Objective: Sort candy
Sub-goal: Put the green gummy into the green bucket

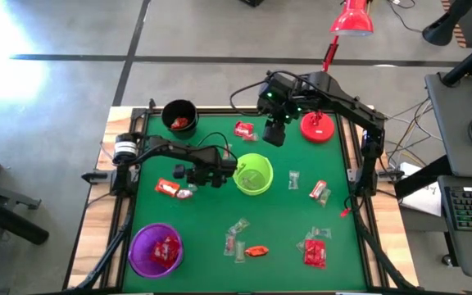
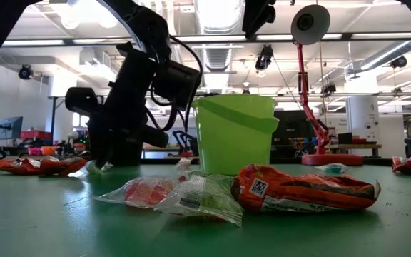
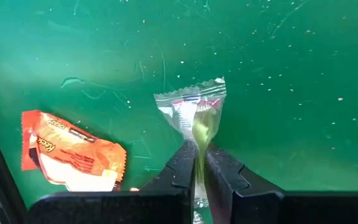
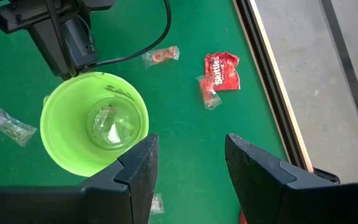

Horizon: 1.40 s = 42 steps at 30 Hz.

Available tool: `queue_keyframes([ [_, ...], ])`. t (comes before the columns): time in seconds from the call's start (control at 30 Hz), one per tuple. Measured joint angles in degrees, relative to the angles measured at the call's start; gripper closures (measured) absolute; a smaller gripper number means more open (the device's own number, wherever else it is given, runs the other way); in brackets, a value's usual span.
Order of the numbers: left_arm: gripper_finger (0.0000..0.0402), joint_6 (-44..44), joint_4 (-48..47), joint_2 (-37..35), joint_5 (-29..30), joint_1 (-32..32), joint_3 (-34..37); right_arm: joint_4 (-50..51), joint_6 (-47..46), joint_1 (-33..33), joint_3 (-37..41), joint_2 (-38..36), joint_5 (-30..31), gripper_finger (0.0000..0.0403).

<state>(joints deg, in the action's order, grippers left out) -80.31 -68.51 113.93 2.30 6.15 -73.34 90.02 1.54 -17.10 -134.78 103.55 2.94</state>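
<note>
Left wrist: hand point(image 3: 200, 167) pinches candy point(image 3: 193, 111)

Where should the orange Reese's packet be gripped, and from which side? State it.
Likely across the middle of the Reese's packet, coming straight down from above, because it lies flat on the green mat. The left gripper, nearest to it, is shut on a clear-wrapped candy.
</note>
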Motion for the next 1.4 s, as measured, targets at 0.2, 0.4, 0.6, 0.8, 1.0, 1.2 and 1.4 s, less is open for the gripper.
queue_keyframes([
  [0.2,0.0401,2.04,0.09,-1.84,-0.19,-0.23,0.09,-0.01,-0.44,0.00,0.00,0.00,0.00,0.0225],
  [0.4,0.0401,5.37,-0.09,-7.81,0.04,-0.81,0.09,0.00,-0.13,0.00,0.00,0.00,0.04,0.0225],
  [0.6,0.0401,11.07,-0.07,-16.31,1.48,-1.38,0.07,0.00,0.00,0.00,0.00,0.00,0.07,0.0225],
  [0.8,0.0402,21.20,2.59,-24.01,6.84,-1.34,0.02,-0.01,-0.96,-0.02,0.00,0.00,0.09,0.0225],
  [1.0,0.0401,38.94,12.49,-28.13,7.78,-1.11,0.00,0.00,-8.26,-0.02,0.00,0.00,0.14,0.0225],
  [1.2,0.0401,53.91,23.06,-28.85,6.89,-0.41,-0.02,0.00,-15.84,-0.02,0.00,0.00,0.15,0.0225],
  [1.4,0.0401,64.07,28.46,-28.85,0.69,0.28,-0.02,-0.02,-21.55,-0.02,0.00,-0.18,0.21,0.0225],
])
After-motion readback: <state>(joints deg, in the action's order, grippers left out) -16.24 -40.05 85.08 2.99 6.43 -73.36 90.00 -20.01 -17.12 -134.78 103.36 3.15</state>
